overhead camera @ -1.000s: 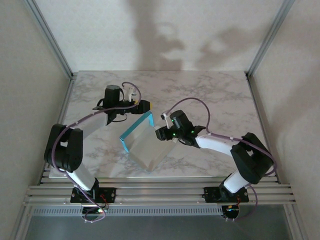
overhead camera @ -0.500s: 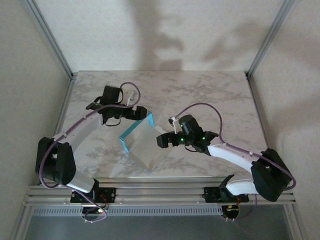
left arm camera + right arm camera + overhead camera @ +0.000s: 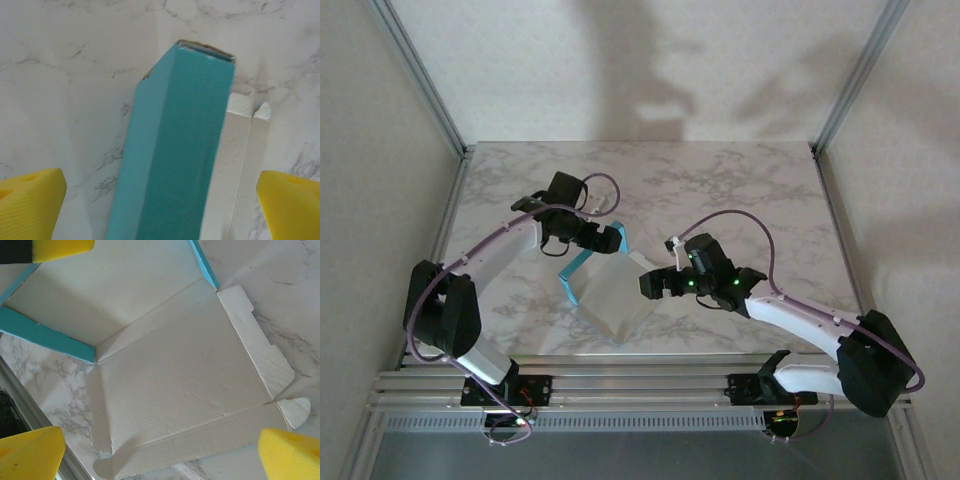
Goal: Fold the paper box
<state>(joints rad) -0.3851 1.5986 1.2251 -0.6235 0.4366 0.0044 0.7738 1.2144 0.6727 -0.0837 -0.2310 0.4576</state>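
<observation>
Paper box lies half-open on the marble-patterned bench, toward 7 o'clock from the bench's centre, as seen from overhead. Its pale inner face is up and a turquoise wall is raised along its far-left edge. The left end effector hovers at the box's 12 o'clock, over the upper end of that wall. The right end effector sits at the box's 3 o'clock, just beside the card's edge, with green lights glowing on its wrist.

From the left wrist, the paper box shows a turquoise panel running from 6 o'clock up to 1 o'clock, with a pale flap notched at its top alongside at 4 o'clock. The left end effector stands wide open, its yellow pads well clear of the card on both sides and holding nothing.

From the right wrist, the paper box spreads creased and grey-white, with turquoise edges at 9 and 12 o'clock and small tabs along the 3 to 4 o'clock side. The right end effector is fully spread above it, its pads at the lower corners, gripping nothing. Bare bench shows at 2 o'clock.
</observation>
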